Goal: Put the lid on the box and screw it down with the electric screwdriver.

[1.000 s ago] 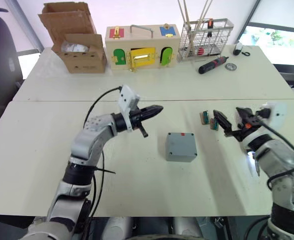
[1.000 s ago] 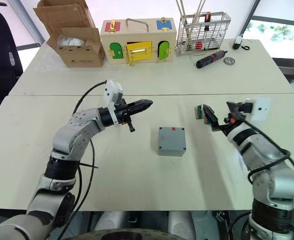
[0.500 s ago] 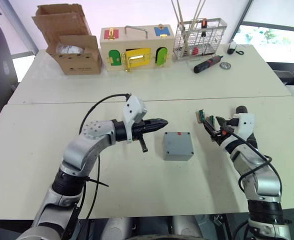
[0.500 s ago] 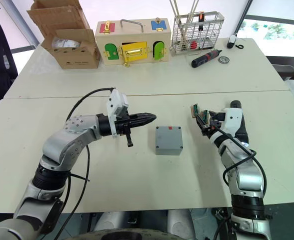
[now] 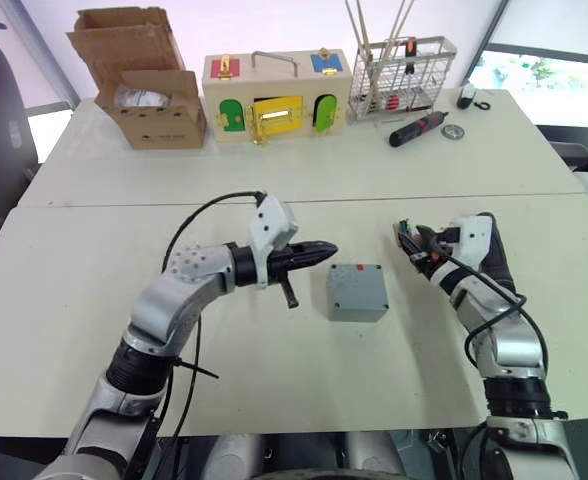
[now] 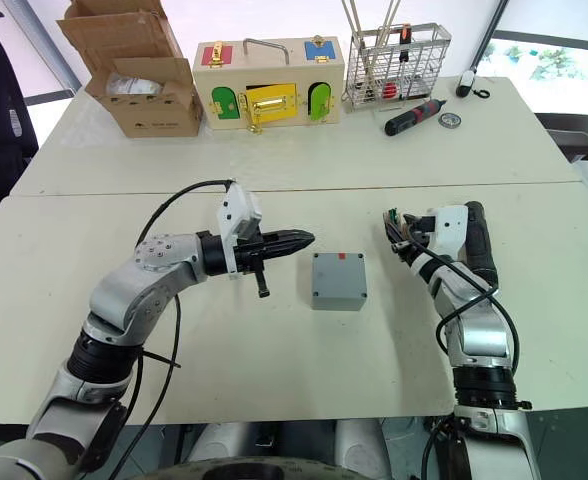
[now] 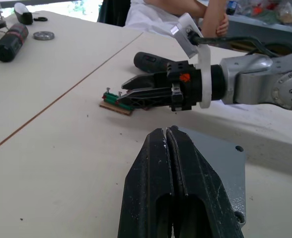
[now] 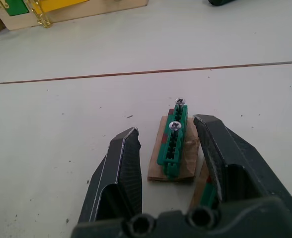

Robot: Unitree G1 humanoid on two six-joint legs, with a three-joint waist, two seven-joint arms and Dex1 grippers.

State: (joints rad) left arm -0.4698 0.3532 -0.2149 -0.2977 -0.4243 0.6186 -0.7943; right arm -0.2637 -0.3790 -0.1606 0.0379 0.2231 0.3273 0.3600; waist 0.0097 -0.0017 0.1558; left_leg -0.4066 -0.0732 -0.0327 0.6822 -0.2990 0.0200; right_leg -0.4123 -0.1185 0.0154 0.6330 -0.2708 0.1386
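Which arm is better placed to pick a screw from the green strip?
Right. The right gripper is open with its fingers either side of the green screw strip. The left gripper is shut, hovering beside the box, away from the strip.

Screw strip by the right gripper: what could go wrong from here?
1. The right gripper is open around the green screw strip; closing could tip the two upright screws out.
2. The strip's cardboard backing lies loose, so it may slide.
3. The left gripper, shut, hovers beside the box and could nudge it.
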